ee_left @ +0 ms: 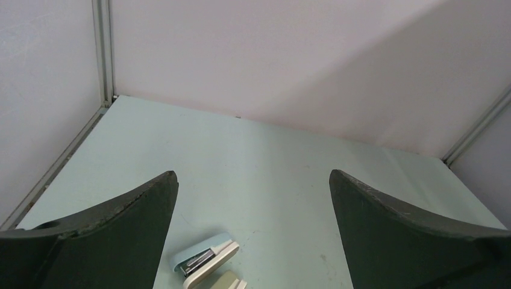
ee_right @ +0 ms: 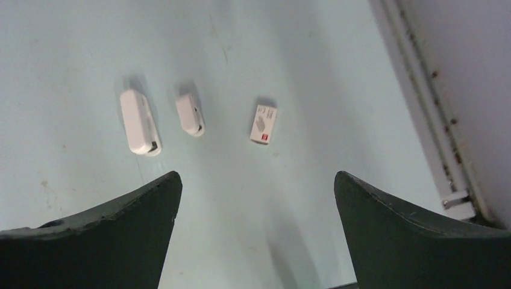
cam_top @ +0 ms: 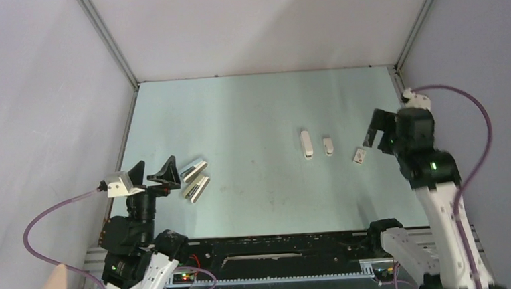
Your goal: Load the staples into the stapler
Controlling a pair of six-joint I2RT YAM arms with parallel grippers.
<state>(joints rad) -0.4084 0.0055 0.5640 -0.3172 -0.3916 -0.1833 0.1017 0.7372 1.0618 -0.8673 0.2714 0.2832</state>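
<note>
While L fingers (ee_left: 120, 220) & R fingers (ee_right: 120, 220) gape empty, R could nab the lookalike white piece (ee_right: 190, 114) nr the staples (ee_right: 263, 124) instead.

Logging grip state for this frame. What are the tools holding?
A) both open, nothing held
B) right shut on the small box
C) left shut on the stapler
A: the left tool and the right tool each show fingers spread wide apart with nothing gripped between them.
</note>
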